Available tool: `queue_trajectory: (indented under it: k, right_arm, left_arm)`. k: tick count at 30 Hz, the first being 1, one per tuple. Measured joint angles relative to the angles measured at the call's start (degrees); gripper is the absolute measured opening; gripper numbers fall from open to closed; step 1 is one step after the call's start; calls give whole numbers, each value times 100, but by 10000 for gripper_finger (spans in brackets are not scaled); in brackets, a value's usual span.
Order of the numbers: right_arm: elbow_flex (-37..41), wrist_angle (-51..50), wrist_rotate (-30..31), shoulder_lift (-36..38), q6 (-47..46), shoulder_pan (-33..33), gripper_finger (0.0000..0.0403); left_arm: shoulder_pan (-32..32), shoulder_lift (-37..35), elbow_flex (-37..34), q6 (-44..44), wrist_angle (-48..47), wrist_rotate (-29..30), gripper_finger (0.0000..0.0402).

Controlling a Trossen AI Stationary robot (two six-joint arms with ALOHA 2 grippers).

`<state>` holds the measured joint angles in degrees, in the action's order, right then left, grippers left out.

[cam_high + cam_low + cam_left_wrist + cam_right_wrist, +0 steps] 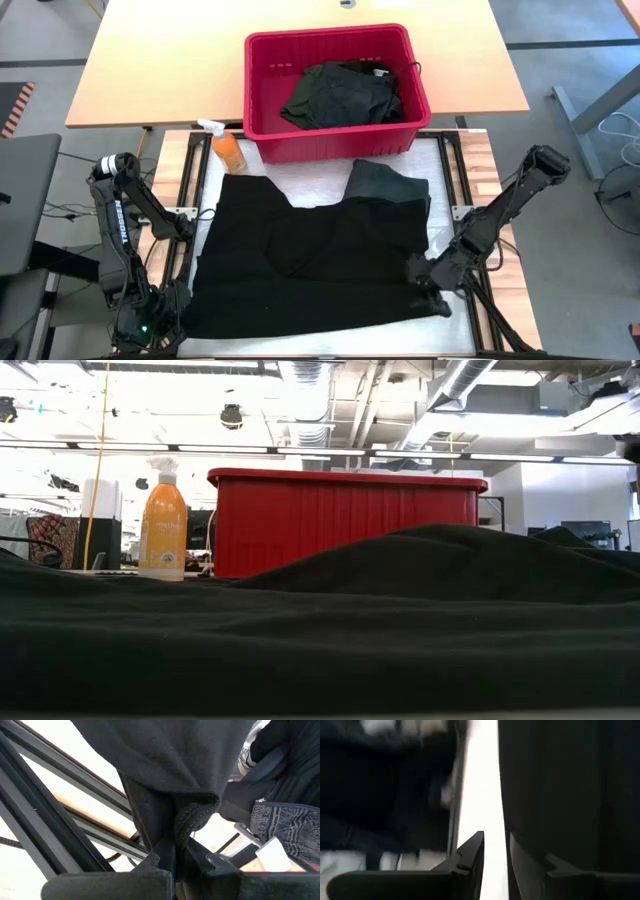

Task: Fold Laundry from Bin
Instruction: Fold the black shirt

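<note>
I am holding one black garment (310, 255) spread on the bench (470, 160), not yet folded. My left end effector (172, 862) is pinching its hem shut at the near left corner. My right end effector (495, 852) is standing slightly parted, gripping nothing I can see. More laundry (340, 95) is waiting in the bin (330, 140).

Both arms are dark, nearly black, built of slim tubular links joined by chunky rounded joints. The left arm (122, 225) carries white "TROSSEN" lettering along one link and a small green light near its end effector. Each end effector (495, 865) ends in two dark, angular, wedge-shaped fingers (470, 857) of matte plastic.
</note>
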<state>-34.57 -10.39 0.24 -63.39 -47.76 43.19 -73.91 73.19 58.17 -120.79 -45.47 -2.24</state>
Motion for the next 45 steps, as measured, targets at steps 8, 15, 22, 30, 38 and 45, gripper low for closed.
queue_trajectory:
  k: [8, 15, 22, 30, 38, 45]
  right_arm:
    - [2, 892, 280, -1154, 579, 165, 111]
    - [2, 1363, -6, -1947, 292, 371, 111]
    - [2, 1393, -38, -2190, 114, 417, 111]
    - [2, 957, -54, -2217, -306, 507, 111]
    - [-15, 291, -7, -2204, -1542, 1090, 111]
    - [0, 586, -288, -2205, -2387, 1659, 111]
  left_arm:
    - [-2, 0, 0, 7, -2, 316, 0]
    - [-2, 0, 2, -33, -20, 89, 32]
    - [13, -2, 9, -189, -25, -77, 101]
    - [295, 53, -88, 1229, -107, 2007, 127]
    - [1221, 574, -740, 3124, 383, 2871, 128]
    - [2101, 1306, -901, 4716, 753, 3200, 128]
